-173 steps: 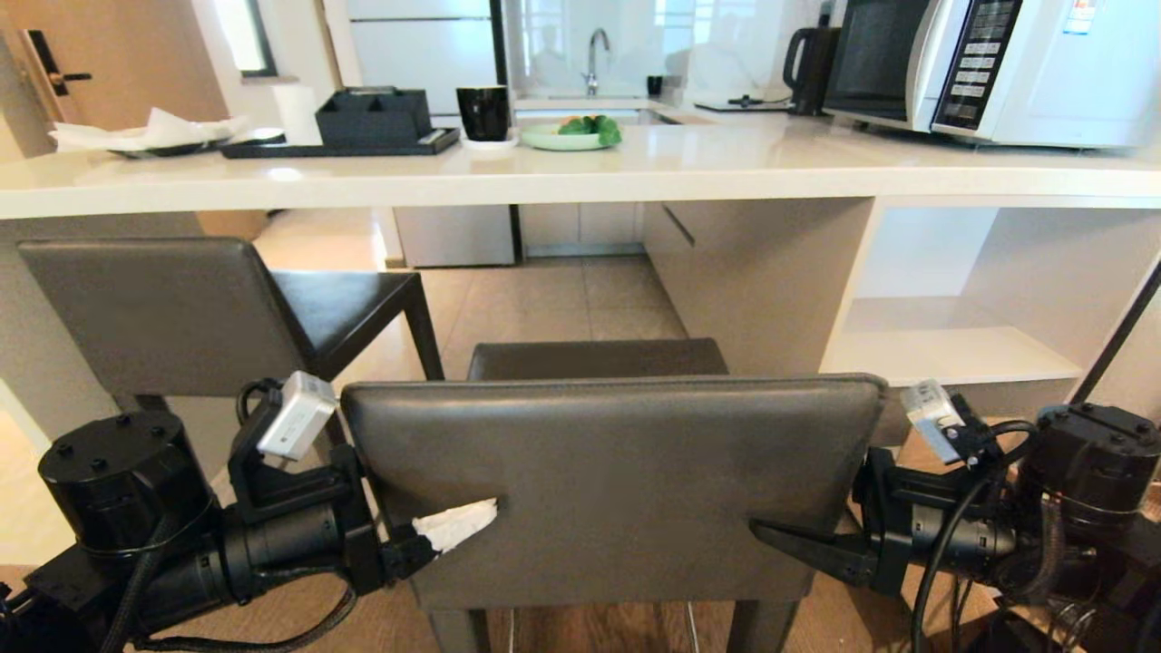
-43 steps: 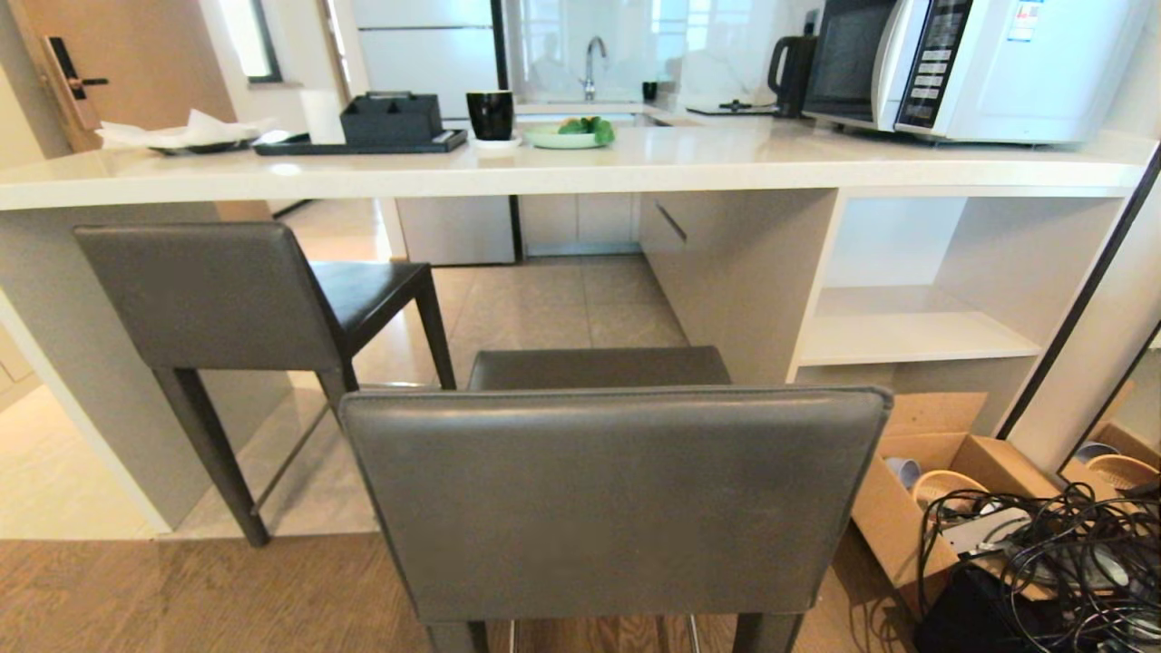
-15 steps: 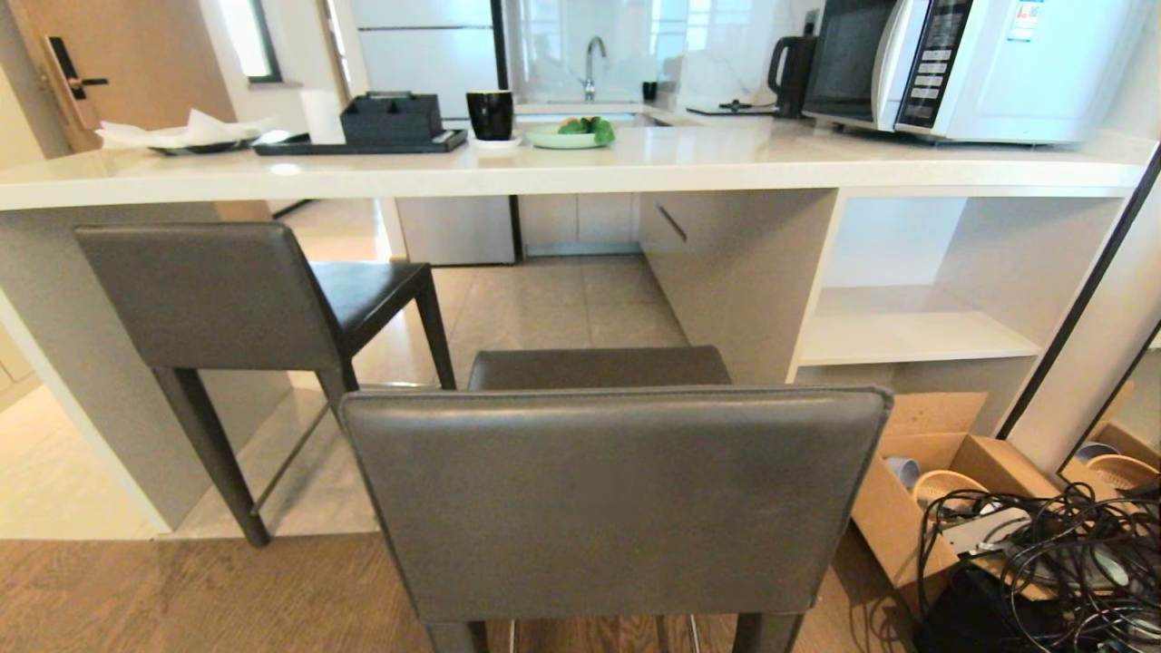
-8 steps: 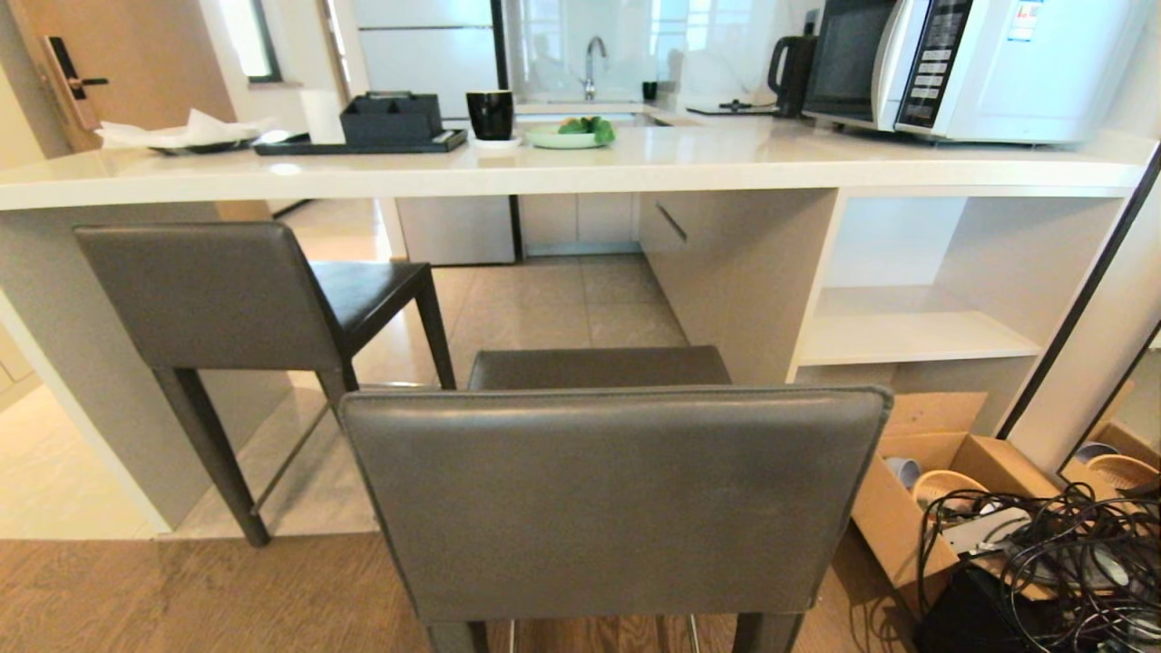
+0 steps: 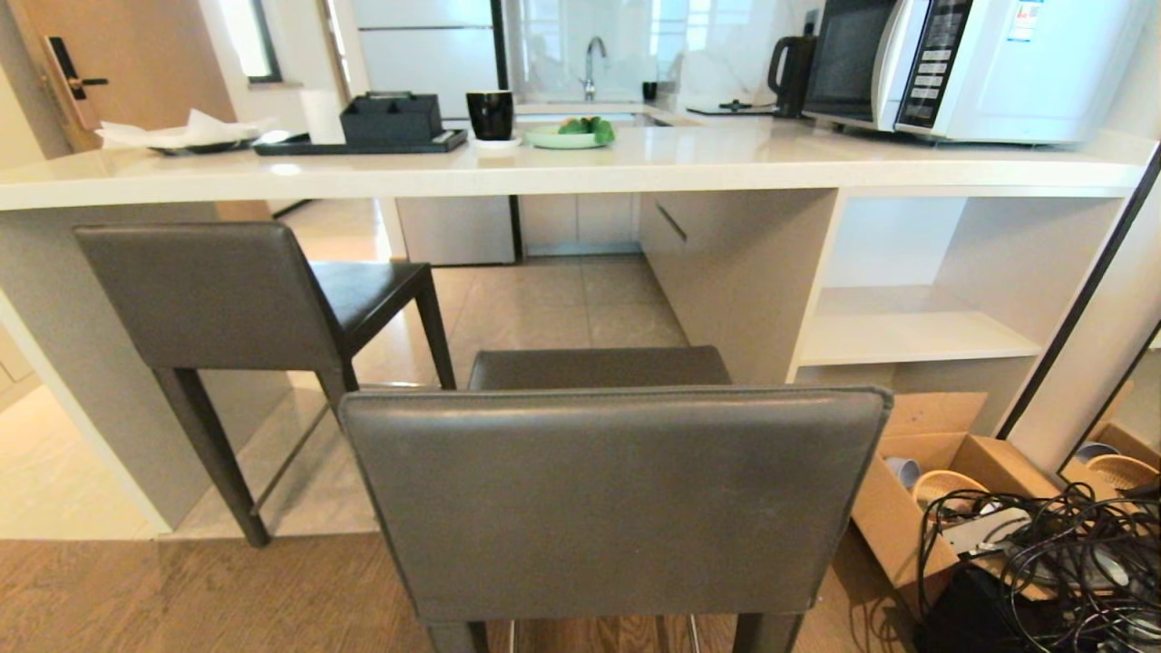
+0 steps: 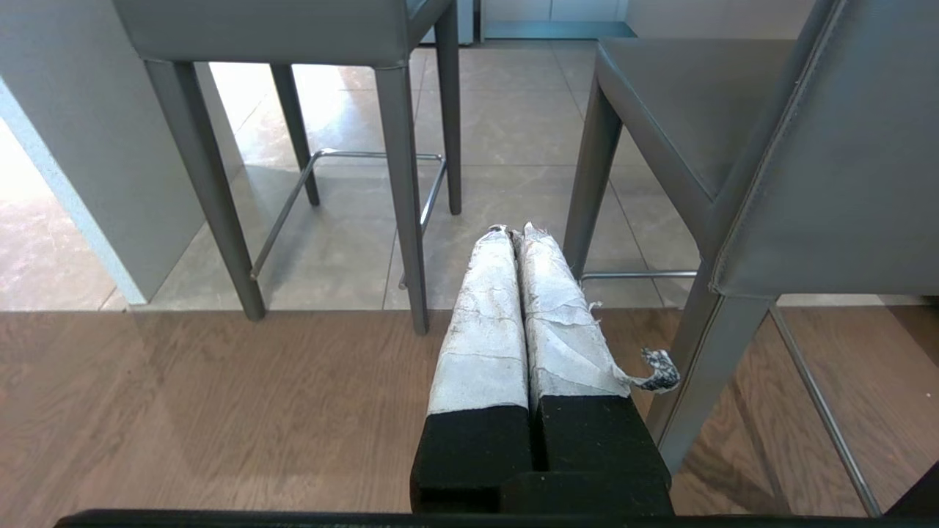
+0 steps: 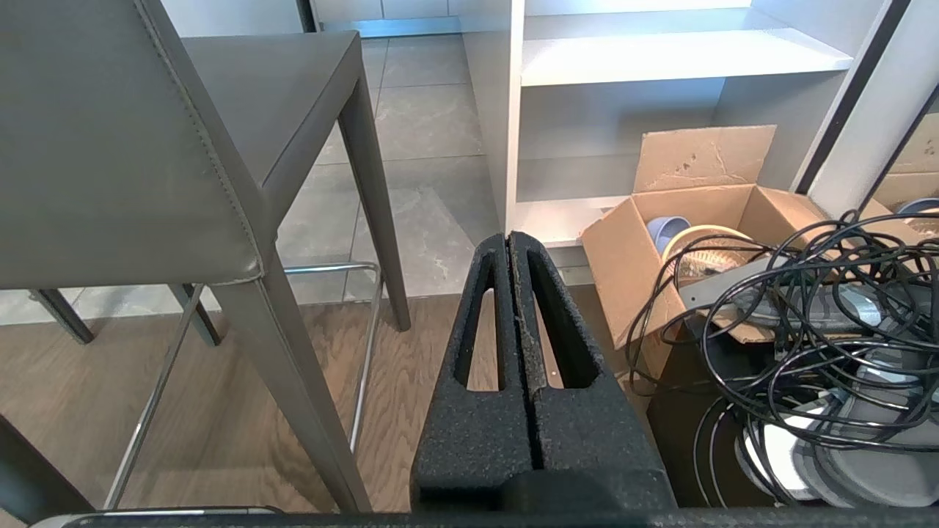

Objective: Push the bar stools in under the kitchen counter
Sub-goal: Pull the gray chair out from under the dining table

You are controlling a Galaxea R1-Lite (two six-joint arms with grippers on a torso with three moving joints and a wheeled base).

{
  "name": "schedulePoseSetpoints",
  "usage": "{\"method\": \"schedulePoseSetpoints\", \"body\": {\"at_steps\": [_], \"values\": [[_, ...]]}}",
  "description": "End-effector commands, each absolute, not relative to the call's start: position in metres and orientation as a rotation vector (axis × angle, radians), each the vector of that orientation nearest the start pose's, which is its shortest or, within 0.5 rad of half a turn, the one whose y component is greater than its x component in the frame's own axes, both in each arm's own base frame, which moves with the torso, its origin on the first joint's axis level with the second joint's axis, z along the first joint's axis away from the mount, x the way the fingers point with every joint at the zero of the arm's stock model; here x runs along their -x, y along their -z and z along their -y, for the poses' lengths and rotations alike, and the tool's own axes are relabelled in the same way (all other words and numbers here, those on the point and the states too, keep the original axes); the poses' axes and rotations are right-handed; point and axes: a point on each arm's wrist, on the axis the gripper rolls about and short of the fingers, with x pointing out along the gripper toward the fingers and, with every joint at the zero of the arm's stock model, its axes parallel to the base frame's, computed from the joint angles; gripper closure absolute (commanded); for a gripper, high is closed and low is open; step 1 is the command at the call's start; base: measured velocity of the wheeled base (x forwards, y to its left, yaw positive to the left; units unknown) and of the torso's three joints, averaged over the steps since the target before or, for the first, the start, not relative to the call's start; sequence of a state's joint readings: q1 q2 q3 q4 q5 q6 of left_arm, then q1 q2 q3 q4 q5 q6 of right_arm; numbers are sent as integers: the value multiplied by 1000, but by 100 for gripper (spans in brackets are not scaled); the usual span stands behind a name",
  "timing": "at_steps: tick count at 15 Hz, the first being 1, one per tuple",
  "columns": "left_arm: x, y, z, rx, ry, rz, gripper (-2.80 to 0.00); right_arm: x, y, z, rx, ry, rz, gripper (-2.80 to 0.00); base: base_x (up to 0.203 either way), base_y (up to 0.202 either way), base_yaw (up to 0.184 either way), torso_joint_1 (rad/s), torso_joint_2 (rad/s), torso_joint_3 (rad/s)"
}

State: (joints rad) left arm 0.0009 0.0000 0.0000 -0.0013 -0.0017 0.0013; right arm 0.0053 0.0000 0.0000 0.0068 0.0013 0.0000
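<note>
Both arms have left the head view since the earlier frame. The near stool stands short of the white tabletop, while the far stool sits partly under it. The left hand and right hand are pressed closed and empty, low beside the near stool.

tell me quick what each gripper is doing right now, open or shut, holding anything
Left gripper: shut, holding nothing, low beside the near bar stool.
Right gripper: shut, holding nothing, low on that stool's other side.
</note>
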Motion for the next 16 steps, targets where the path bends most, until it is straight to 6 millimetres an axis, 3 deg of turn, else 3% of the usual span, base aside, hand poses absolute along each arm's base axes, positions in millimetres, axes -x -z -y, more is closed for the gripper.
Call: {"method": "schedulePoseSetpoints", "body": {"at_steps": [1, 16], "values": [[23, -75, 0, -2, 0, 0, 0, 23, -74, 0, 2, -8, -6, 0, 0, 0, 0, 0, 0, 0], [23, -75, 0, -2, 0, 1, 0, 23, -74, 0, -2, -8, -8, 0, 0, 0, 0, 0, 0, 0]]}}
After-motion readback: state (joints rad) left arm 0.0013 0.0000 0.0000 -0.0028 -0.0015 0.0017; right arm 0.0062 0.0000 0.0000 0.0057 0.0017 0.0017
